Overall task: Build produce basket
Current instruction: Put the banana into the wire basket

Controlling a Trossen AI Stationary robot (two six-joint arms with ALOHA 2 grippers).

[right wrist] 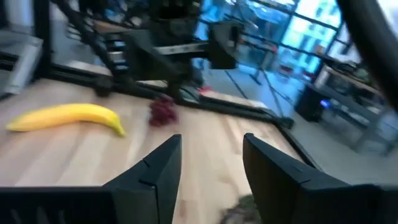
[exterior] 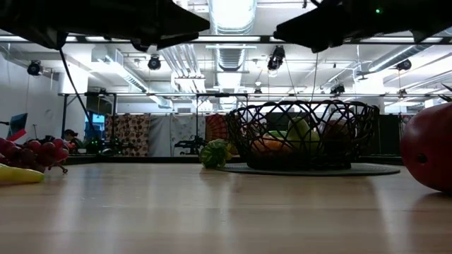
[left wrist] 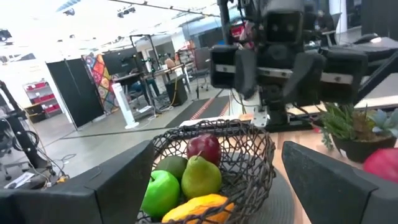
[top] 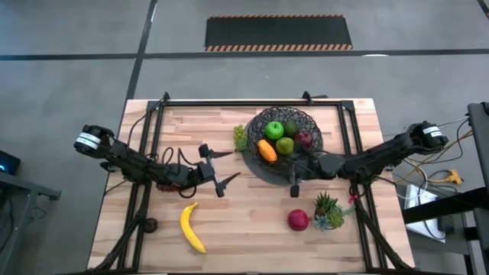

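Two loose fruits up front on the worktop [top: 244, 229]: found yellow banana [top: 192, 227] front-left and red apple [top: 298, 220] front-right, well apart. Saw small potted plant [top: 328, 209] just beside that apple, on its right. Spotted purple grapes [exterior: 34, 151] near the banana; could not tell whether touching.

Further in, found left gripper [top: 228, 166] over mid-worktop, left of the basket [top: 284, 111] and clear of it, pointed toward it. Read its jaws as released: spread wide, nothing between. Found right gripper [top: 294, 182] at the basket's near rim, reaching in from the right side. Read those jaws as released too: clear gap in right wrist view, nothing held.

Beyond the grippers, found the basket right of centre toward the far edge, upright on its dark disc base. Counted inside: green apple [top: 273, 128], orange piece [top: 267, 150], green pear [left wrist: 200, 177], dark red fruit [left wrist: 204, 148], plus one more green piece, kind not readable. Saw green grapes [top: 241, 137] outside, on the worktop at the basket's left rim; could not tell touching or just beside.

Past the far edge, saw grey floor and a dark mat [top: 279, 32] with striped borders.
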